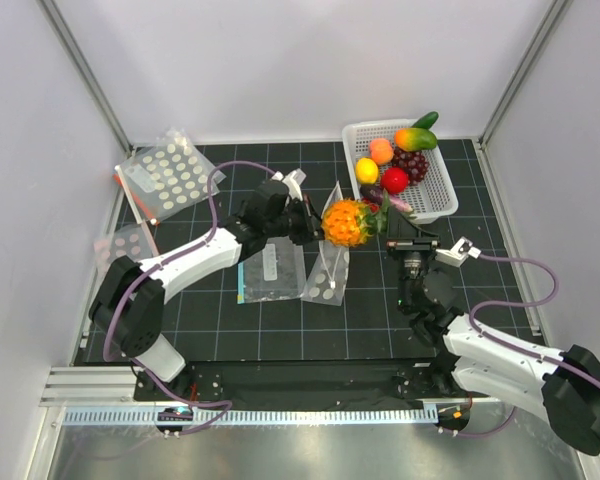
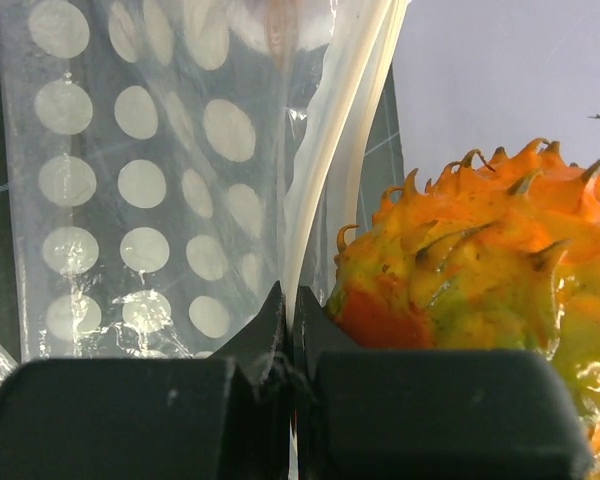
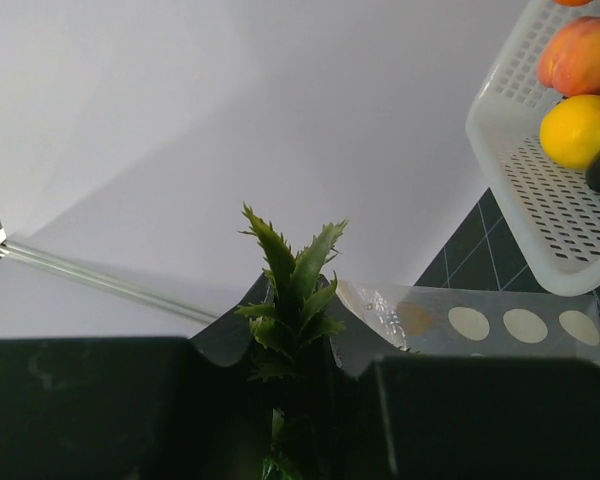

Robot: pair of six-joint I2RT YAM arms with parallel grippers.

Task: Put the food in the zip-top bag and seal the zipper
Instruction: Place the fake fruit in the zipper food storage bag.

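Nearest the left wrist lens, we see the left end effector [image 2: 288,320] with its two black fingers pressed together on one lip of the zip-top bag [image 2: 140,190]. The pinch is right at the zipper [image 2: 325,180], whose pale strips run upward from it. We judge that this grip is meant to stand the bag on edge above the tabletop [image 1: 380,310] and keep its mouth turned toward the other arm. From above, the bag rises as a thin upright sheet beside a plain clear bag [image 1: 270,272] that lies flat. Only one lip appears to be held, and we cannot tell whether the mouth gapes wide enough.

The pineapple [image 1: 346,223] hangs in the air just beside that mouth. Its spiky orange body fills the right of the left wrist view, close to the right finger, though we cannot tell whether they touch. The right end effector [image 3: 290,345] is clamped on the green crown [image 3: 290,280], jaws only slightly apart around the leaves. We take it that holding by the crown leaves the body free to enter the bag first. As far as we can tell, the pineapple is at the mouth but not yet inside.

The red fruit [image 1: 395,180] sits in the white basket [image 1: 445,200] at the far right among other fruit, so most of the loading, and the sealing, remains.
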